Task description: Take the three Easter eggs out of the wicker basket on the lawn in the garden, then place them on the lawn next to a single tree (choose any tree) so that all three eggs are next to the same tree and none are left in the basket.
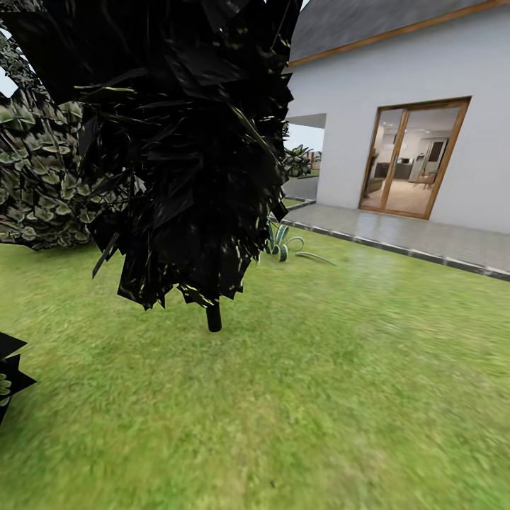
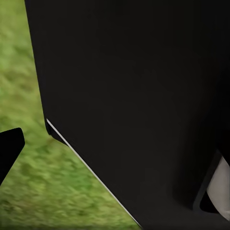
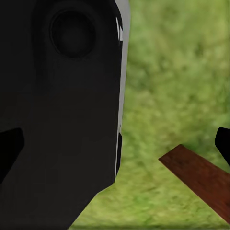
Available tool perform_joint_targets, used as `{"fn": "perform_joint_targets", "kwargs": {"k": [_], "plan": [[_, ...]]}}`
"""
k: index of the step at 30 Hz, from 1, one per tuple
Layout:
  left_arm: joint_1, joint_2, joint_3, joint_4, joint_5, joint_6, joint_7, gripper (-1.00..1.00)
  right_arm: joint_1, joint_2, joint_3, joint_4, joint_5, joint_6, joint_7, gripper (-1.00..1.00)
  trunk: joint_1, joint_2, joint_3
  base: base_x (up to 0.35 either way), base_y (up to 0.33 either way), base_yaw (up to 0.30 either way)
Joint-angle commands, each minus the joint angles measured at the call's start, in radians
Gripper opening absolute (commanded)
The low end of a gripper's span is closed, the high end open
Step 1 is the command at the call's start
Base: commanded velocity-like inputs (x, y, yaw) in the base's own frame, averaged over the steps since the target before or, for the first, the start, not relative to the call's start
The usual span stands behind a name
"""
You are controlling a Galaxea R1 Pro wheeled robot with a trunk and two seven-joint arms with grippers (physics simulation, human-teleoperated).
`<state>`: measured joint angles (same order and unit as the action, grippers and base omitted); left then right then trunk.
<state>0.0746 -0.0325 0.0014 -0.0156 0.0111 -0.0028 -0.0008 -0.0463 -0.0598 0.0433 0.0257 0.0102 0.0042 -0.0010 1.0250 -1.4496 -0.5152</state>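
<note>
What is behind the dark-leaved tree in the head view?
Behind the dark tree stand a leafy bush, a spiky plant and the white house. Its foliage hides whatever lies directly behind it.

A big black robot part (image 3: 57, 110) takes up the side from about 7 o'clock round to 12 o'clock. It has a round dent (image 3: 72, 32) near its top, toward 11 o'clock. A thin pale grey edge (image 3: 122, 72) runs down its side, next to the grass. The lawn (image 3: 177, 76) is green and blurry, and it spreads from 12 o'clock down to 6 o'clock. A reddish-brown wooden plank (image 3: 201, 179) lies on the grass toward 4 o'clock, and it runs on a slant. Two small black tips poke in, one (image 3: 9, 148) at 9 o'clock and one (image 3: 223, 143) at 3 o'clock. They sit far apart.
</note>
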Motion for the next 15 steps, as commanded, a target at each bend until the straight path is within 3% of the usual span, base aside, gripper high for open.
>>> {"fn": "perform_joint_targets", "kwargs": {"k": [1, 15], "plan": [[0.001, 0.000, 0.000, -0.002, 0.001, 0.000, 0.000, 1.00, -0.001, 0.000, 0.004, 0.002, 0.001, 0.000, 0.000, 1.00, 0.000, 0.000, -0.001, 0.000, 0.000, 0.000], [0.001, 0.000, 0.000, -0.001, 0.001, 0.000, 0.000, 1.00, -0.001, 0.000, 0.004, 0.002, 0.001, 0.000, 0.000, 1.00, 0.000, 0.000, -0.001, 0.000, 0.000, 0.000]]}}
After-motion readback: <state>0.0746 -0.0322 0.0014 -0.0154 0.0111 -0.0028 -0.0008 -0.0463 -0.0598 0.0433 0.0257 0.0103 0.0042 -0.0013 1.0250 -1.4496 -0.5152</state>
